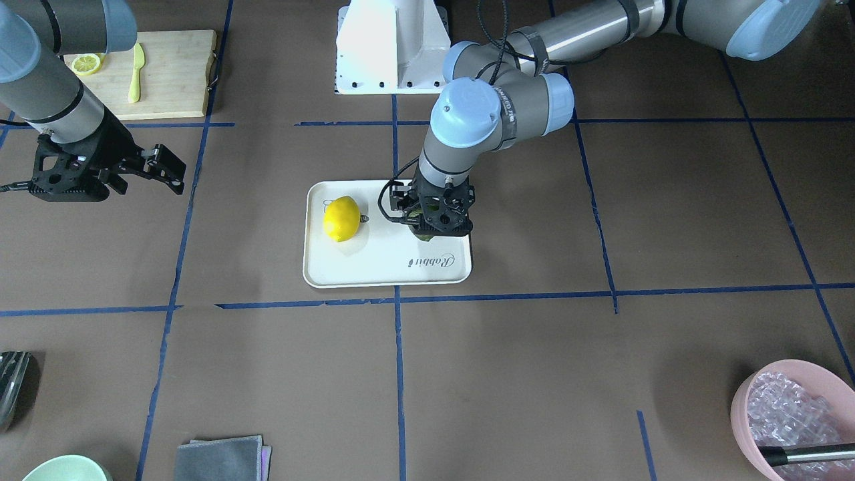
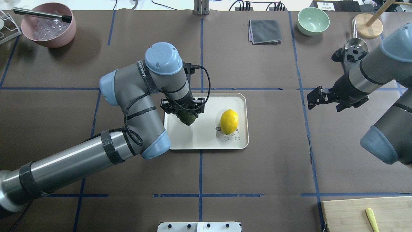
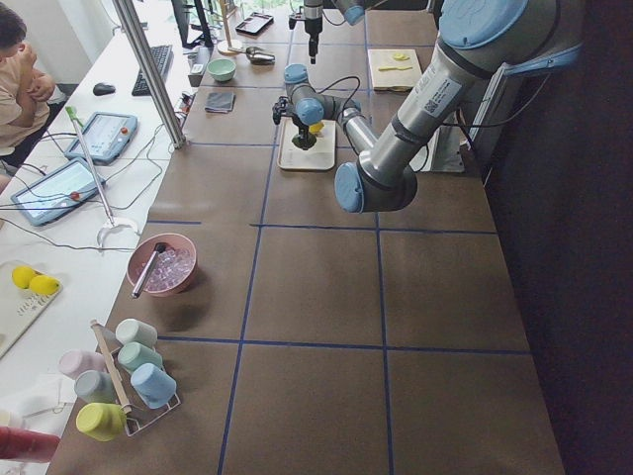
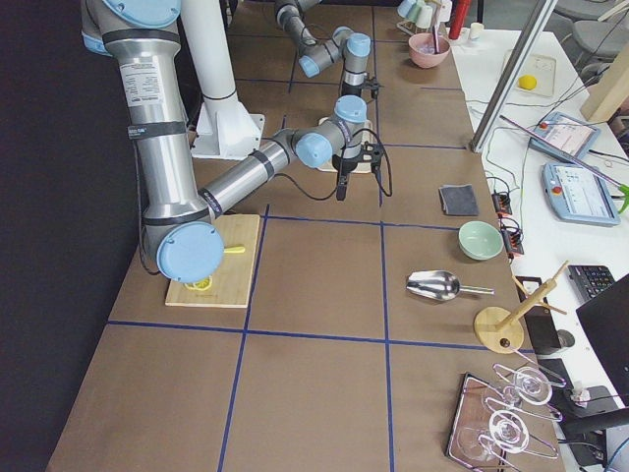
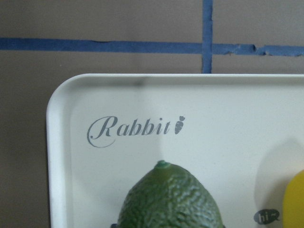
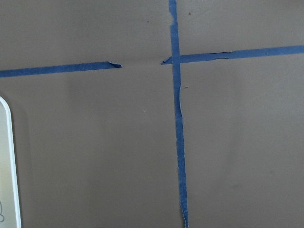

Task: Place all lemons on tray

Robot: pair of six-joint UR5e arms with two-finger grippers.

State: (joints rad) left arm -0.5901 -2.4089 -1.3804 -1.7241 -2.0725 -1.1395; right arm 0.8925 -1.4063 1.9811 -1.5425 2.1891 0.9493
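The cream-white tray (image 2: 206,138) lies mid-table, with its "Rabbit" script in the left wrist view (image 5: 142,95). The bright yellow lemon (image 2: 229,121) rests on the tray's right part, over the cartoon drawing; it also shows in the front view (image 1: 341,218). My left gripper (image 2: 182,111) is shut on the dark green dimpled lemon (image 2: 188,119) and holds it low over the tray's left part; the lemon fills the bottom of the left wrist view (image 5: 168,199). I cannot tell whether it touches the tray. My right gripper (image 2: 313,96) is open and empty, right of the tray, above bare table.
A bamboo cutting board (image 1: 174,73) with a lemon slice (image 1: 87,63) and a yellow knife (image 1: 136,73) lies by my right arm. A pink bowl (image 2: 48,25), grey cloth (image 2: 264,31), green bowl (image 2: 313,21) and metal scoop (image 2: 355,43) line the far edge.
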